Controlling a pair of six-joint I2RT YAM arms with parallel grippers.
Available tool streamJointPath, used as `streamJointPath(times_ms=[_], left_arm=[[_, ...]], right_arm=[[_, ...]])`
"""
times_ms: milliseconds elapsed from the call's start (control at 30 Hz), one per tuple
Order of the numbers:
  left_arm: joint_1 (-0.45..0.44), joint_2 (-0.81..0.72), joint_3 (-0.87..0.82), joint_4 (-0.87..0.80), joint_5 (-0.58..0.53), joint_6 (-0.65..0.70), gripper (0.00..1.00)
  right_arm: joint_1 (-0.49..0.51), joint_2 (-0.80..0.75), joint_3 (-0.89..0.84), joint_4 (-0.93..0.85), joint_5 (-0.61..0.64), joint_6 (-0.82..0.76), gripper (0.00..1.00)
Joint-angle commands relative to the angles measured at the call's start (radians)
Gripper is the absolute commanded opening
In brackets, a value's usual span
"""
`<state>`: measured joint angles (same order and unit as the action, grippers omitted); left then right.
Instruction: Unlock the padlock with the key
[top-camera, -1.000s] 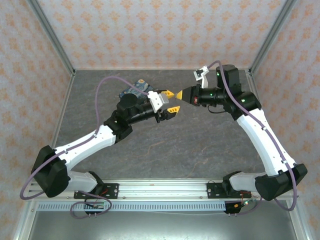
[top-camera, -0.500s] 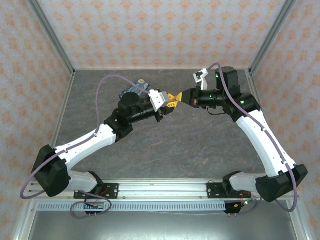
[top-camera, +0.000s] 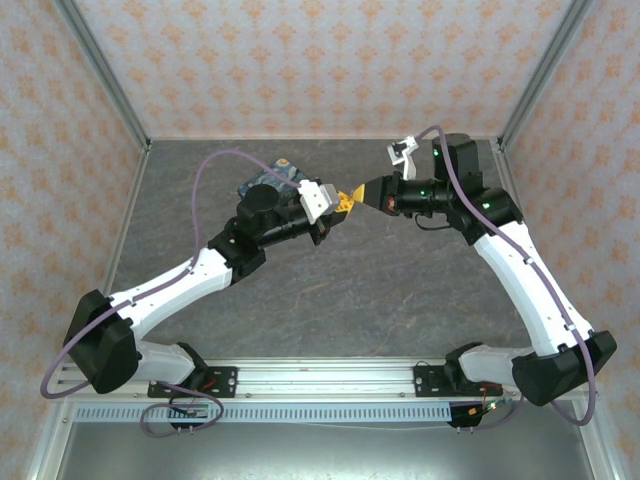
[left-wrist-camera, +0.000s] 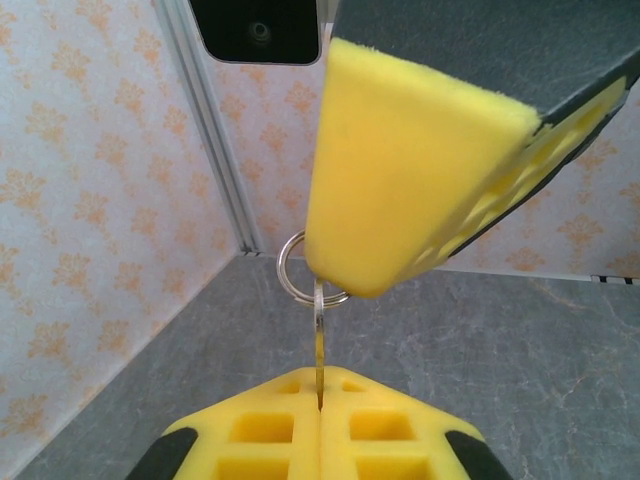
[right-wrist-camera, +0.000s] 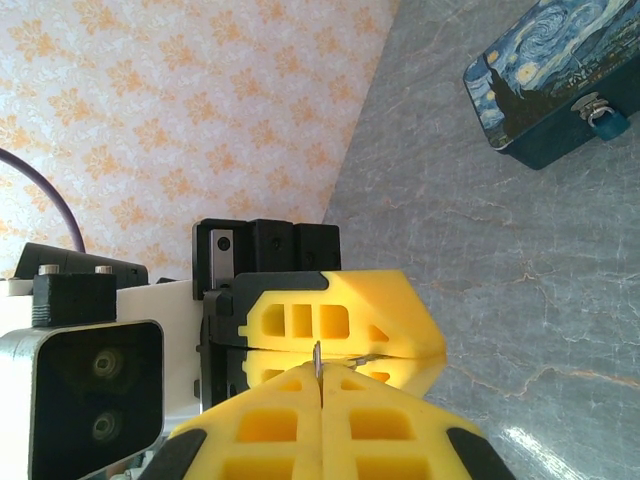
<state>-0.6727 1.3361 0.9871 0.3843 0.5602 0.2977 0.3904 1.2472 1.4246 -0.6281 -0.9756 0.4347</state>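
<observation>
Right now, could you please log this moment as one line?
Phase: handover | left gripper: shut on key | right gripper: shut on key | padlock: on box

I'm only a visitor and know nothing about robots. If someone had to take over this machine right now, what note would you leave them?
Left gripper: shut on the key, pinching its blade.
Right gripper: shut on the key too, apparently near its ring; the two pairs of fingers meet tip to tip in mid-air.
Padlock: hanging on the clasp of the painted box, which sits on the table just beyond the left arm, apart from both grippers.
Done: key is off the table, held by both grippers.
Left: one gripper lets go, then the key goes to the Padlock, in, and turns.
</observation>
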Motion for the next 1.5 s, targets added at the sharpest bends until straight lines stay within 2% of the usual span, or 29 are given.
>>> streamJointPath(times_ms=[0, 167, 300, 467, 533, 633, 733, 833, 1033, 1200, 1467], left_arm=[[-0.005, -0.003, 0.024, -0.010, -0.019, 0.023, 0.02], [-0.005, -0.015, 0.027, -0.077, -0.012, 0.057, 0.00], [-0.005, -0.056, 0.041, -0.238, 0.004, 0.113, 0.00], [-0.005, -0.128, 0.064, -0.508, 0.003, 0.188, 0.00], [-0.005, -0.149, 0.073, -0.597, -0.007, 0.200, 0.00], [-0.005, -0.171, 0.089, -0.715, -0.021, 0.218, 0.00], [-0.005, -0.176, 0.115, -0.819, -0.046, 0.229, 0.00], [-0.005, -0.169, 0.148, -0.913, -0.079, 0.233, 0.00], [-0.005, -0.126, 0.213, -1.050, -0.155, 0.240, 0.00], [-0.007, -0.087, 0.257, -1.109, -0.169, 0.247, 0.00], [-0.017, -0.063, 0.284, -1.130, -0.171, 0.266, 0.00]], right_arm=[[0.005, -0.012, -0.014, 0.018, 0.008, -0.002, 0.00], [0.005, -0.014, -0.004, -0.024, 0.059, -0.056, 0.02], [0.004, -0.025, 0.017, -0.092, 0.109, -0.201, 0.24], [0.005, -0.097, -0.027, -0.127, 0.236, -0.490, 0.45], [0.005, -0.140, -0.075, -0.092, 0.232, -0.602, 0.53], [0.005, -0.216, -0.182, -0.008, 0.122, -0.826, 0.59], [0.005, -0.277, -0.282, 0.081, 0.036, -1.002, 0.59], [0.015, -0.288, -0.310, 0.111, -0.001, -1.079, 0.60], [0.150, -0.221, -0.297, 0.070, 0.059, -1.207, 0.60], [0.206, -0.161, -0.324, 0.159, 0.093, -1.211, 0.53], [0.228, -0.070, -0.336, 0.263, 0.071, -1.206, 0.46]])
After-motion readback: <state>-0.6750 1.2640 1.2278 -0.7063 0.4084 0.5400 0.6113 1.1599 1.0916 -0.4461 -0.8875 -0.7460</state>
